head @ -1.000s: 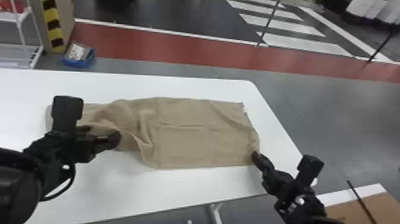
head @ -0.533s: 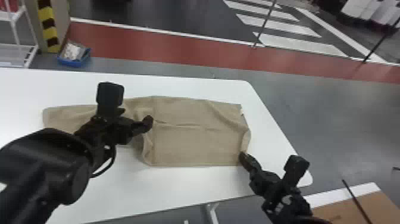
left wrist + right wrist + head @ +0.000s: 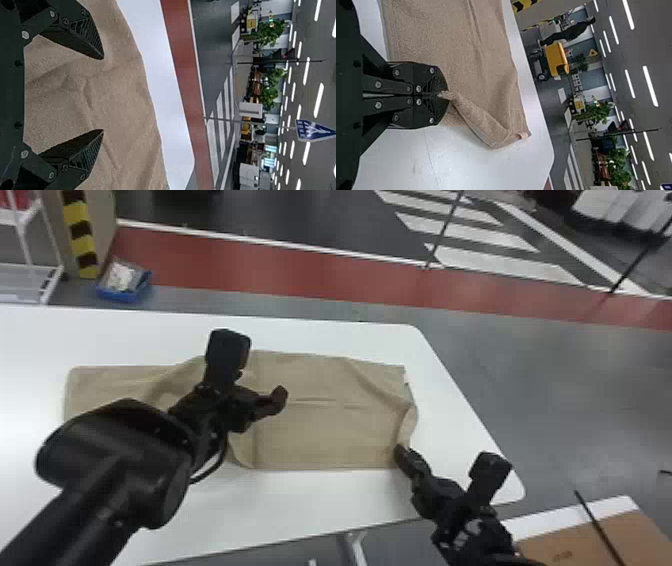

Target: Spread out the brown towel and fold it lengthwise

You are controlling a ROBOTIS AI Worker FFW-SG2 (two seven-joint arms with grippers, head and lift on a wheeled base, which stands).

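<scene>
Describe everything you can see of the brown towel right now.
The brown towel looks like soft, fuzzy cloth, stretched left to right on the white table, creased on its right part and rumpled toward the left. A small pale tag sits near its far right corner. The right gripper pinches and bunches its near right corner. The left gripper is open over it; contact there is unclear.

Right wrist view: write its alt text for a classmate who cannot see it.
The right gripper, fingers shut, pinches the brown towel, with a narrow ridge of cloth running from the pinch. The towel lies on a white table; beyond stands a yellow machine.
</scene>
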